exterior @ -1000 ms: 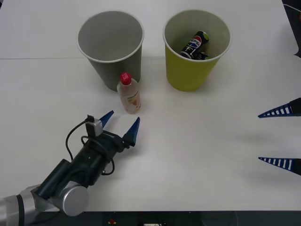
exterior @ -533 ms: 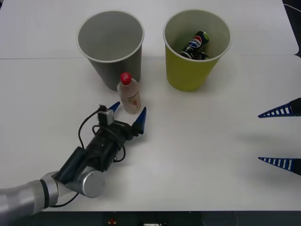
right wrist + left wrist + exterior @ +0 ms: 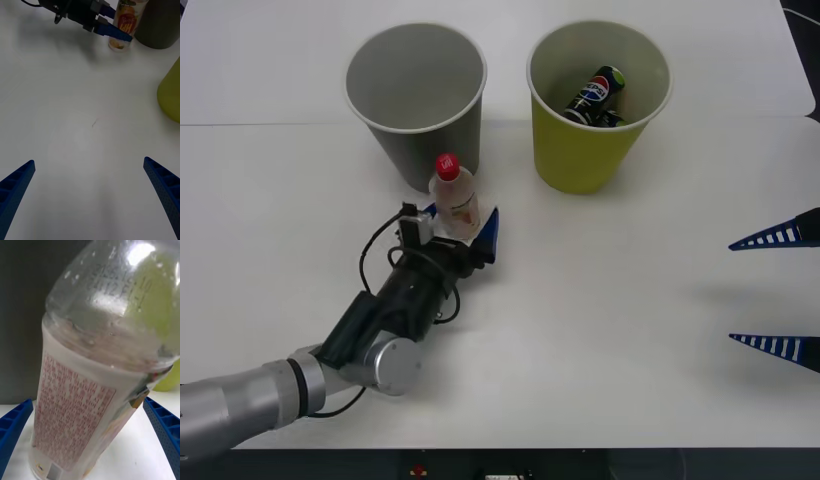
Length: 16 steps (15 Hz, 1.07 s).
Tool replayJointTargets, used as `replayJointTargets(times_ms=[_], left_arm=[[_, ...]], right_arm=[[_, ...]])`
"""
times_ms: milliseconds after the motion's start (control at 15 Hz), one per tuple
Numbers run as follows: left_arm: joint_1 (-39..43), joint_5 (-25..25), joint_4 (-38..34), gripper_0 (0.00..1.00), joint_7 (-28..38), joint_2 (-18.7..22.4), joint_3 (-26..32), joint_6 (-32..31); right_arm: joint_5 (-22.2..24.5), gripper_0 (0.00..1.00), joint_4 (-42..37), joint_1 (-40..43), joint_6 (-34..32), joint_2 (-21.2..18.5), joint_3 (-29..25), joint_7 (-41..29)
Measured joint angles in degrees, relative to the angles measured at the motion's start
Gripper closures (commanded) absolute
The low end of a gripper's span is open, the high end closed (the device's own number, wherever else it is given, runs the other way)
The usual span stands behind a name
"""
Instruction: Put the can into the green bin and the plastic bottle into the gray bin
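— Where does the plastic bottle (image 3: 456, 202) stand?

— Upright on the white surface (image 3: 600, 300), just in front of the gray bin (image 3: 416, 95), its red cap level with the bin's lower wall. In the left wrist view the bottle (image 3: 101, 363) is very close, with the bin's dark wall behind it and a patch of yellow-green beyond its shoulder.

— And the left gripper (image 3: 463, 232)?

— At the bottle, coming in from the near side. Its jaws are spread wide with the bottle's base between them. One blue finger (image 3: 488, 236) shows just beside the bottle on the green bin's side; the other is mostly hidden behind the bottle and the wrist. In the left wrist view there is a gap between each finger and the label, so they have hold of nothing.

— The can (image 3: 596, 94)?

— Lying tilted inside the green bin (image 3: 592, 145), which stands beside the gray bin, a little apart from it.

— The right gripper (image 3: 776, 292)?

— Well away from the bottle, past the green bin and nearer the surface's front edge, hanging over bare surface. Its jaws are fully spread and empty. In its own wrist view, beyond its own fingers (image 3: 17, 185), the bottle (image 3: 125, 22) and the left gripper (image 3: 108, 24) appear, with the green bin's wall (image 3: 170, 93) to one side.
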Motion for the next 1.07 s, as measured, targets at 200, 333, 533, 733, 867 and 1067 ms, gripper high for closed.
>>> replayJointTargets(times_ms=[200, 333, 533, 733, 867, 1067], left_arm=[[-0.97, 1.09, 0.01, 0.0, -0.51, -0.24, 0.0, 0.05], [-1.39, 1.49, 0.01, 0.0, -0.66, -0.39, -0.04, 0.09], [-1.69, 1.65, 0.01, 0.17, -0.72, -0.4, 0.01, 0.09], [-1.7, 1.65, -0.03, 1.0, -0.72, -0.35, 0.03, 0.04], [-1.7, 1.44, 0.0, 1.0, -0.72, -0.39, 0.19, 0.05], [-1.7, 0.65, 0.01, 1.0, -0.49, -0.39, 0.21, 0.09]], right_arm=[[0.0, 0.0, 0.0, 0.0, 0.0, 0.0, 0.0, 0.0], [0.0, 0.0, 0.0, 0.0, 0.0, 0.0, 0.0, 0.0], [0.0, 0.0, 0.0, 0.0, 0.0, 0.0, 0.0, 0.0], [0.0, 0.0, 0.0, 0.0, 0.0, 0.0, 0.0, 0.0], [0.0, 0.0, 0.0, 0.0, 0.0, 0.0, 0.0, 0.0], [0.0, 0.0, 0.0, 0.0, 0.0, 0.0, 0.0, 0.0]])
